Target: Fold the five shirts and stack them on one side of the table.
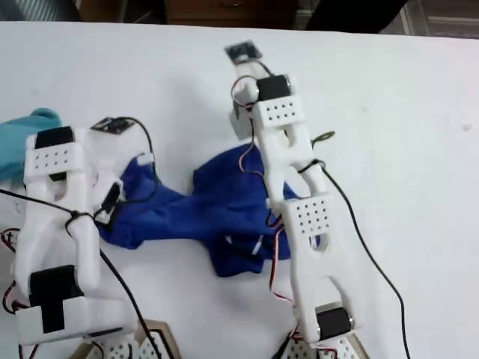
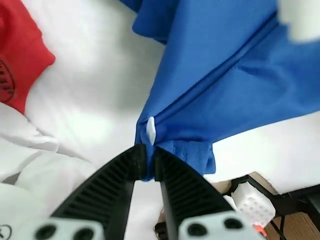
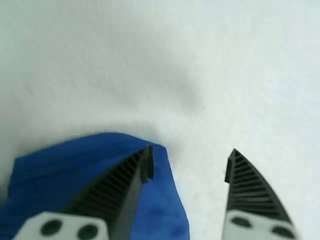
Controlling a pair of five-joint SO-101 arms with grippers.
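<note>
Black ribbed fingers (image 2: 120, 185) of the left gripper (image 2: 149, 162) are pressing together on the hem of the blue shirt (image 2: 225, 75), gripping a stitched fold of it just below a small white tag (image 2: 150, 131). From that pinch the royal-blue cloth is fanning outward in long taut creases. In the high view the blue shirt (image 1: 224, 202) is lying crumpled around the middle of the table (image 1: 389, 90), somewhat toward the near edge where the arms are standing. It is drawn into a narrow bunched neck at the left arm (image 1: 60, 217) and is spreading into a wider rumpled mass under the right arm (image 1: 299, 194). The right gripper (image 3: 189, 165) is hanging with its jaws wide apart and is holding nothing. One finger is sitting over a rounded corner of the blue shirt (image 3: 75, 170) and the other over bare white table (image 3: 225, 60). Whether that finger is touching the cloth cannot be told. A red shirt (image 2: 20, 55) is lying on the table near the blue one but apart from it, with a white garment (image 2: 30, 160) heaped against it. A teal shirt (image 1: 22, 134) is lying toward the table's left edge, partly behind the left arm.
</note>
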